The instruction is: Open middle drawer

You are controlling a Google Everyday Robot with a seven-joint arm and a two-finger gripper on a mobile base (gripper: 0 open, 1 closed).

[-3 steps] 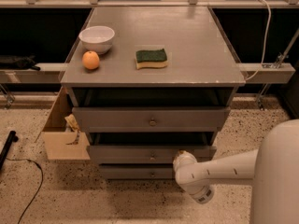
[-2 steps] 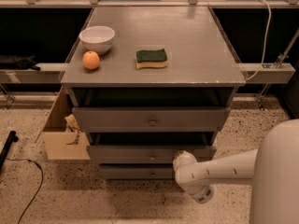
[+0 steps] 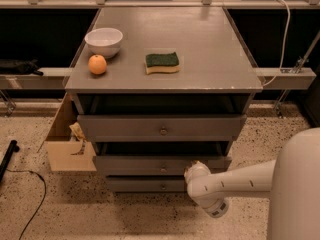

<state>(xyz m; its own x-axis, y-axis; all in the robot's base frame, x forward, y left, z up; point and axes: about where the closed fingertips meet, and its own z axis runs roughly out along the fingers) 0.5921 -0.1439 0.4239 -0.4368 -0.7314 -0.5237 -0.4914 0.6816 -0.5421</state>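
The middle drawer (image 3: 135, 165) is the grey front of in-between width on the grey cabinet, with a small round knob (image 3: 163, 169) at its centre. A dark gap shows above it. My gripper (image 3: 192, 167) is at the right part of that front, right of the knob, on the end of my white arm reaching in from the lower right. The white wrist hides most of it. The widest drawer front (image 3: 125, 126) is above and the narrowest front (image 3: 140, 185) is below.
On the cabinet top (image 3: 210, 49) are a white bowl (image 3: 104, 40), an orange (image 3: 97, 64) and a green-and-yellow sponge (image 3: 162, 62). A cardboard box (image 3: 67, 154) stands against the cabinet's left side. A black cable (image 3: 30, 204) lies on the speckled floor. My white body (image 3: 300, 184) fills the lower right.
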